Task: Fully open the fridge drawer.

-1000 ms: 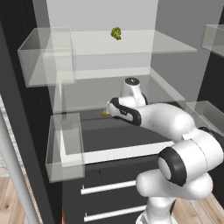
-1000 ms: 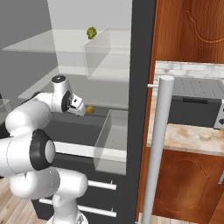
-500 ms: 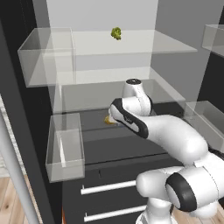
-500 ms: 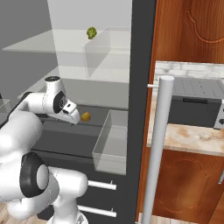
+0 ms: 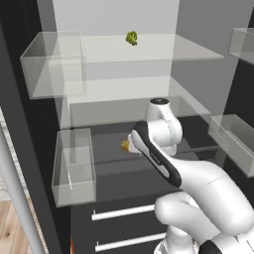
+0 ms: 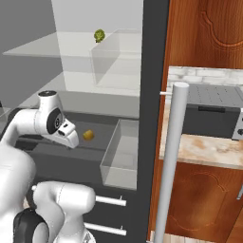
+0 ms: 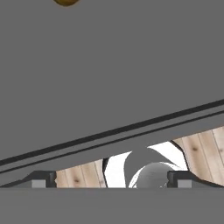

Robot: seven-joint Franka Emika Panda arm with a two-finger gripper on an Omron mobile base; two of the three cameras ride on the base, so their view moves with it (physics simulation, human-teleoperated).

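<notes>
Hand view: two dark fingertips (image 7: 43, 178) set far apart at the bottom edge, nothing between them, so hand (image 7: 111, 180) spread wide and gripping nothing. Just beyond, the fridge drawer (image 7: 109, 78) seen from above as a broad dark-grey floor, its front rim running as a slanted double dark line across the lower half, with wooden floor (image 7: 205, 148) visible past it. Small yellow-brown item (image 7: 65, 1) cut by the top edge, lying on the drawer floor. From the left base view: hand (image 5: 130, 144) hanging low over the fridge drawer (image 5: 111, 149), pointing down close beside the yellow-brown item (image 5: 125, 145), contact impossible to tell. Drawer spanning the fridge width under a glass shelf (image 5: 119, 101), clear side bin (image 5: 74, 166) at its left end. Small green object (image 5: 131, 37) on the upper shelf. White bar handles (image 5: 124, 212) on dark fronts below. From the right base view: hand (image 6: 71, 137) just left of the item (image 6: 88, 135), small gap showing between them; fridge drawer (image 6: 90, 154) beneath both; grey oven (image 6: 211, 111) on a desk (image 6: 209, 147) to the right.
</notes>
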